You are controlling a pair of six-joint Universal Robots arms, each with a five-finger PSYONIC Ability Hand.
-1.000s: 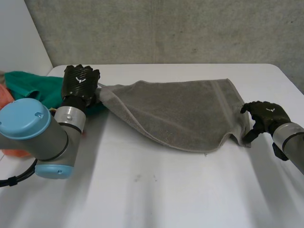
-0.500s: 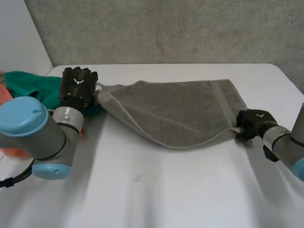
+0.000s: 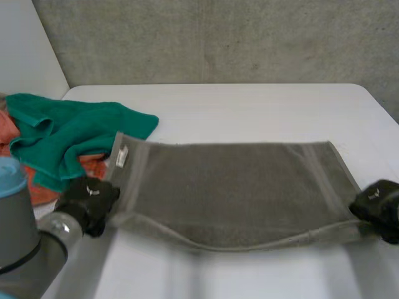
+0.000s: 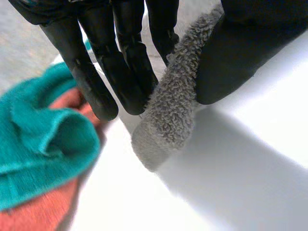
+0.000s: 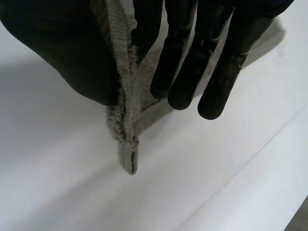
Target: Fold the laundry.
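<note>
Counter (image 3: 249, 106), white, carries a grey towel (image 3: 237, 193) spread wide across its near half, its long axis running side to side from one hand to the other. A green cloth (image 3: 68, 134) lies crumpled at the far left, near the towel's left end, on top of an orange cloth (image 3: 37, 193) that shows beneath and beside it.

The left hand (image 3: 87, 199) is at the towel's near left corner and the right hand (image 3: 377, 208) at its near right corner, so each short end has a hand on it and neither is nearer the middle. The near hem runs between them in a shallow curve. Whether it is clear of the counter cannot be told.

In the left wrist view, straight fingers (image 4: 96, 72) and the thumb (image 4: 231, 57) pinch a roll of towel corner between them. In the right wrist view, the hem is nipped the same way, between the thumb (image 5: 62, 53) and the fingers (image 5: 183, 72), with a short tail of hem hanging below. A small label (image 3: 121, 156) sits at the towel's far left corner.

With both near corners held and the far edge lying away from the robot, the next fold most likely means carrying the near hem straight over the towel to the far edge, both hands level so the ends stay square.
</note>
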